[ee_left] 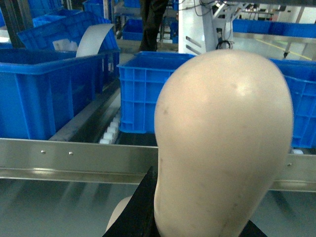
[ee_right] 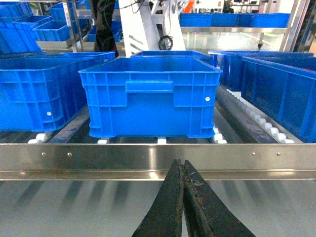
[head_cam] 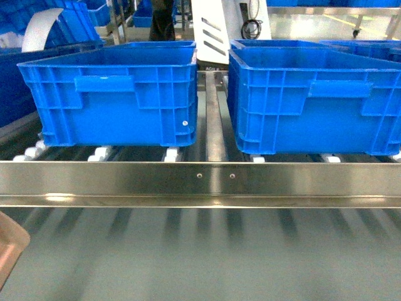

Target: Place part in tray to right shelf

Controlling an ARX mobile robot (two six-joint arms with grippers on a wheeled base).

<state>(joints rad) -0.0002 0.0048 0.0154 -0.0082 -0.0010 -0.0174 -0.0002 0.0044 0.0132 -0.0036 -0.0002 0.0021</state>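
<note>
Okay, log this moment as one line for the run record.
left hand: holding beige part | right hand: shut, empty | blue part: not in view | steel shelf rail: ahead | blue crates on rollers

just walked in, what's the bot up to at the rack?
The left gripper holds the beige part up in front of the steel shelf's front rail. The right gripper is shut and empty, hovering before the same rail. Two blue crates sit on the rollers behind it. The blue part is not visible in any view.
</note>
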